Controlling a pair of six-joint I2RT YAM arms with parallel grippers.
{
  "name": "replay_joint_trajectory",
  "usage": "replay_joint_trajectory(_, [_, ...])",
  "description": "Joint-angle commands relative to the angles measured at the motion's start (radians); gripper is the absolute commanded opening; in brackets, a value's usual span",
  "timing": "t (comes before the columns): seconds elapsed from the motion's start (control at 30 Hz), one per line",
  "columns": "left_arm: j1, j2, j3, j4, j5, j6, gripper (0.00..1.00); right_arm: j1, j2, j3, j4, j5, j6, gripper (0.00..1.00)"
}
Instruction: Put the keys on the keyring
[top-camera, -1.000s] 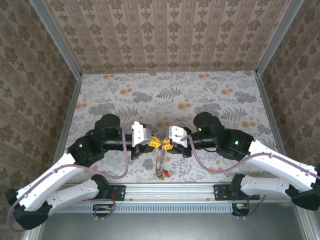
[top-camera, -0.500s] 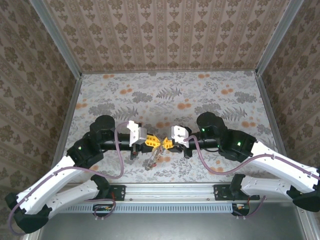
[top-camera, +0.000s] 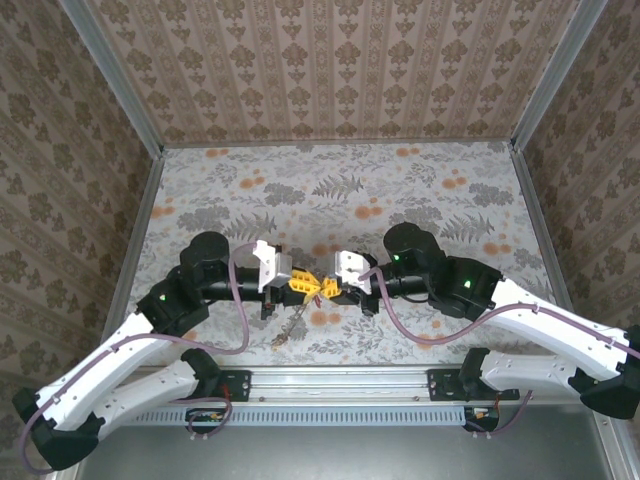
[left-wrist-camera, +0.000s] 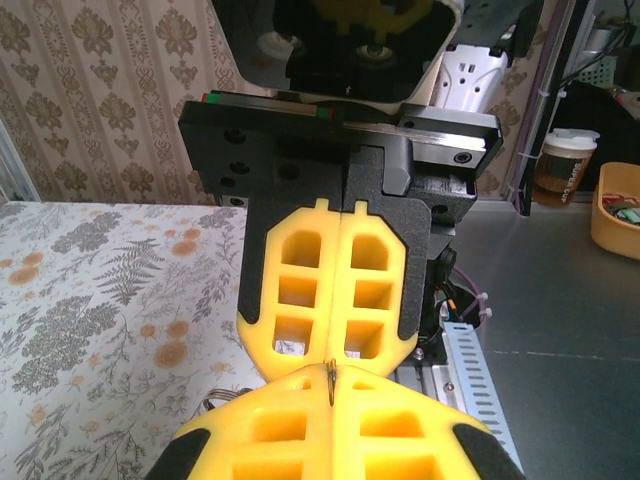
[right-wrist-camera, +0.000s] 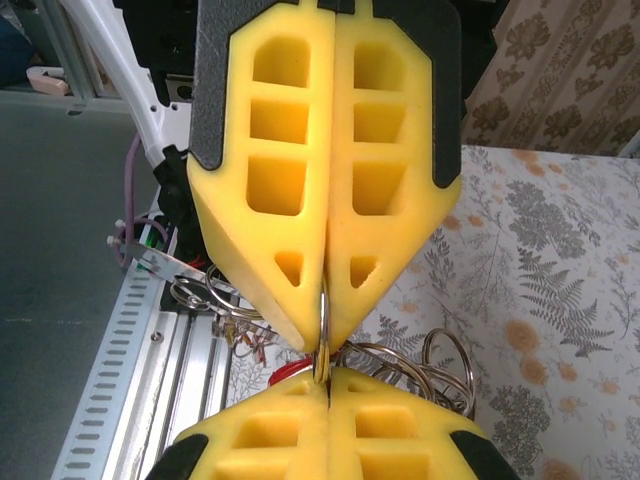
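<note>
Left gripper (top-camera: 302, 287) first: its yellow fingers are pressed together, pinching a thin wire of the keyring (top-camera: 287, 328). Across from it, the right gripper (top-camera: 329, 289) is closed just as tight, and the two meet tip to tip above the near part of the flowered table (top-camera: 420, 190). From overhead, the rest of the keyring trails down and to the left from that meeting point, under the left gripper. That is a change. A second ago it hung almost straight down beneath the tips, half a second ago it had begun to swing left, and now it slants well over. The pair of grippers has also crept a touch to the left. The right wrist camera gives the detail the overhead one cannot: the wire runs out of the left gripper's seam straight into the right gripper's own fingers (right-wrist-camera: 400, 435). Beside it peeps the red key (right-wrist-camera: 290, 374), with metal rings bunched just behind. The yellow-gold key I can't pick out for certain. The left wrist camera shows a sliver of wire at its own seam.
</note>
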Motion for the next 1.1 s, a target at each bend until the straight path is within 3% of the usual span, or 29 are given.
replay_joint_trajectory(0.0, [0.004,-0.027,0.007,0.114,0.044,-0.025,0.00,-0.004,0.007,0.018,0.025,0.006,0.027,0.08])
replay_joint_trajectory(0.2, [0.015,-0.037,0.004,0.074,-0.012,-0.014,0.00,-0.008,-0.065,-0.035,0.049,0.084,0.056,0.29])
replay_joint_trajectory(0.43, [0.057,-0.034,0.013,-0.059,-0.204,0.000,0.00,-0.030,-0.153,-0.141,0.073,0.294,0.125,0.48])
replay_joint_trajectory(0.7, [0.070,0.072,0.006,-0.194,-0.384,-0.007,0.00,-0.088,-0.182,-0.239,0.158,0.399,0.207,0.72])
replay_joint_trajectory(0.77, [0.070,0.110,0.007,-0.216,-0.412,-0.002,0.00,-0.107,-0.186,-0.258,0.178,0.408,0.222,0.81])
replay_joint_trajectory(0.83, [0.069,0.145,0.007,-0.218,-0.431,0.003,0.00,-0.138,-0.195,-0.280,0.192,0.422,0.242,1.00])
replay_joint_trajectory(1.07, [0.067,0.365,0.026,-0.108,-0.401,-0.008,0.00,-0.336,-0.266,-0.379,0.211,0.483,0.397,1.00])
